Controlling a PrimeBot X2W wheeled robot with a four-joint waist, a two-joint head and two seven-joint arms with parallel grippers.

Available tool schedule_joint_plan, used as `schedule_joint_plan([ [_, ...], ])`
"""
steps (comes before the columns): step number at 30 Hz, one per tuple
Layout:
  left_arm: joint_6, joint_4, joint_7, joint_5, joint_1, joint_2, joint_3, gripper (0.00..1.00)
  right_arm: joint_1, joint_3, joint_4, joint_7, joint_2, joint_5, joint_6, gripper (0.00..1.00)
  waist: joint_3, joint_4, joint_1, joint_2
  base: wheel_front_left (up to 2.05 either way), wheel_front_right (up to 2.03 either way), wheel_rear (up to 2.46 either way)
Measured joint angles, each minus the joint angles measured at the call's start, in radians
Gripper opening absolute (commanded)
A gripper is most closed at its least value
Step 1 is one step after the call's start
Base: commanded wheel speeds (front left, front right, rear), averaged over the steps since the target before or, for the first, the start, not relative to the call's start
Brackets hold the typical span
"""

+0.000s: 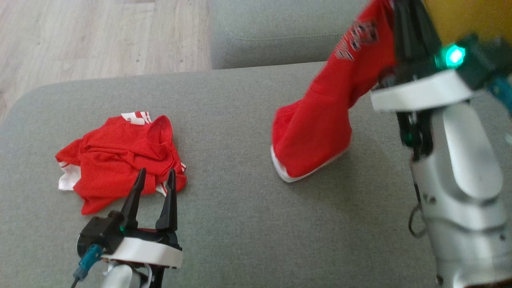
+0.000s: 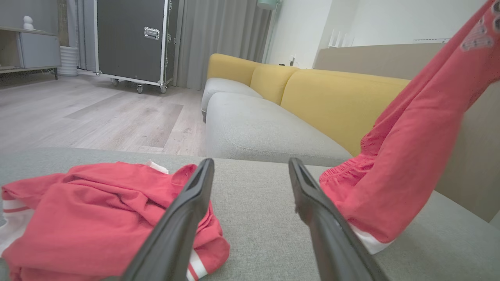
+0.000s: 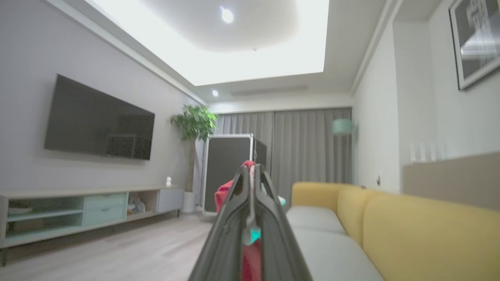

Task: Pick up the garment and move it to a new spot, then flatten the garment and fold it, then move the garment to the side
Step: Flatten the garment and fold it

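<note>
**Left gripper (image 1: 157, 173) spread and idle, right gripper (image 1: 408, 20) pinching a hanging red garment**

Head view: the left gripper sits at 7 o'clock with its two dark fingers apart and nothing between them. Its tips are over the near edge of a crumpled red-and-white fabric heap (image 1: 120, 160) at 8 o'clock on the grey woven sofa cushion (image 1: 240, 224). The right gripper is at 1 o'clock, fingers pressed together on the top of the long red fabric garment with a white hem (image 1: 316, 132). The garment hangs slanting down toward centre, its hem touching the cushion just on the 3 o'clock side of centre.

Left wrist view: the left gripper (image 2: 250, 164) is wide apart and empty. The heap (image 2: 86, 210) lies at 8 o'clock and the hanging garment (image 2: 410, 156) at 3 o'clock, hem on the cushion. A yellow padded sofa back (image 2: 336, 101) stands behind them.

Right wrist view: the right gripper (image 3: 252, 171) is closed, with red cloth (image 3: 250, 259) squeezed between the fingers and bulging past the tips.

Step in hand is probably laying the garment down and letting go. Keep the hem where it touches the cushion, or the drag will bunch it. Aim for bare cushion well apart from the heap. Lower hem first and draw the top away so the cloth lays out long. The free left gripper can then take a second corner for flattening.
</note>
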Motion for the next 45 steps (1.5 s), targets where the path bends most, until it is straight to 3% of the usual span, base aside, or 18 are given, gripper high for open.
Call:
schedule_joint_plan([
  [5,-0.003,0.000,0.000,0.006,0.004,-0.006,0.006,1.00,-0.129,0.052,-0.065,0.018,-0.001,0.040,0.000,0.00,-0.013,0.010,0.0000,0.0000,0.00,0.00,0.00],
  [10,-0.012,0.000,0.000,0.015,0.021,-0.015,0.008,1.00,-0.191,0.011,-0.044,0.056,-0.007,0.007,0.000,0.00,-0.014,0.034,0.0000,0.0000,0.00,0.00,0.00],
  [15,-0.013,0.000,0.000,0.016,0.021,-0.017,0.010,1.00,-0.191,-0.096,0.120,0.070,-0.052,-0.051,0.000,0.00,0.006,0.060,0.0000,0.0000,0.00,0.00,0.00],
  [20,-0.021,0.000,0.000,0.022,0.017,-0.017,0.008,1.00,-0.191,-0.213,0.369,0.062,-0.118,-0.145,0.000,0.00,0.043,0.085,0.0001,0.0000,0.00,0.00,0.00],
  [21,-0.021,0.001,0.000,0.022,0.016,-0.017,0.007,1.00,-0.191,-0.233,0.423,0.070,-0.130,-0.174,0.000,0.34,0.051,0.090,0.0001,0.0000,0.00,0.00,0.00],
  [22,-0.021,0.001,0.000,0.022,0.014,-0.016,0.007,1.00,-0.191,-0.253,0.477,0.079,-0.145,-0.218,0.000,1.00,0.060,0.094,0.0002,0.0000,0.00,0.00,0.00],
  [27,-0.021,0.002,0.000,0.022,-0.014,-0.016,0.003,1.00,-0.191,-0.351,0.641,0.090,-0.162,-0.340,0.000,1.00,0.094,0.109,0.0002,0.0000,0.00,0.00,0.00],
  [35,-0.022,0.004,0.000,0.022,-0.022,-0.014,0.025,1.00,-0.211,-0.373,0.692,-0.022,-0.069,-0.409,0.000,1.00,0.098,0.055,0.0002,0.0000,0.00,0.00,0.00],
  [40,-0.022,-0.004,-0.001,0.022,-0.023,-0.016,0.044,1.00,-0.196,-0.324,0.594,-0.048,-0.021,-0.332,0.000,1.00,0.077,0.005,0.0001,0.0000,0.00,0.00,0.00],
  [45,-0.027,-0.013,-0.001,0.031,-0.019,-0.024,0.065,1.00,-0.035,-0.229,0.348,-0.051,-0.015,-0.172,0.000,1.00,0.044,-0.038,0.0000,0.0000,0.00,0.00,0.00],
])
